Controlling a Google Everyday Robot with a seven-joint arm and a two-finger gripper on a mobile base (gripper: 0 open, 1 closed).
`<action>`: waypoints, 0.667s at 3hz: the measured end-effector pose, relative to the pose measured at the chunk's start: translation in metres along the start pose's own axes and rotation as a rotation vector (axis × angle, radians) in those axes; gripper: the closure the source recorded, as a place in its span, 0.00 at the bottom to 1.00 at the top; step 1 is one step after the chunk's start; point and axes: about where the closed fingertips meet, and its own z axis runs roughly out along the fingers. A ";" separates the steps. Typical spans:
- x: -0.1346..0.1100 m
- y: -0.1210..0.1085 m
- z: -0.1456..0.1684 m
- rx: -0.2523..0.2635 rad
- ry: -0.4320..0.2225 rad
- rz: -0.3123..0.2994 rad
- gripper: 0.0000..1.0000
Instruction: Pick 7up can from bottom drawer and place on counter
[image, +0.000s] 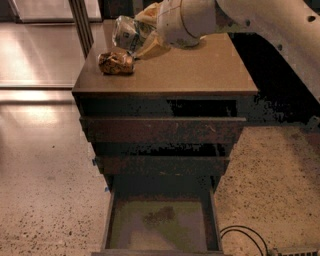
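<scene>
My gripper (136, 31) is shut on the 7up can (125, 31), a silvery-white can with greenish markings. It holds the can tilted in the air above the back left part of the counter (200, 70). The can hangs just above and behind the snack bag. The bottom drawer (161, 224) stands pulled open at the foot of the cabinet, its greenish-grey floor bare. My white arm (260, 20) comes in from the upper right.
An orange-brown foil snack bag (116, 63) lies on the counter's left side. Two reddish-brown drawer fronts (162, 129) are shut above the open drawer. A black cable (245, 235) lies on the speckled floor at the lower right.
</scene>
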 end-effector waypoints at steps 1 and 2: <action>0.016 -0.032 -0.002 0.030 0.047 -0.003 1.00; 0.054 -0.043 0.008 0.024 0.143 0.029 1.00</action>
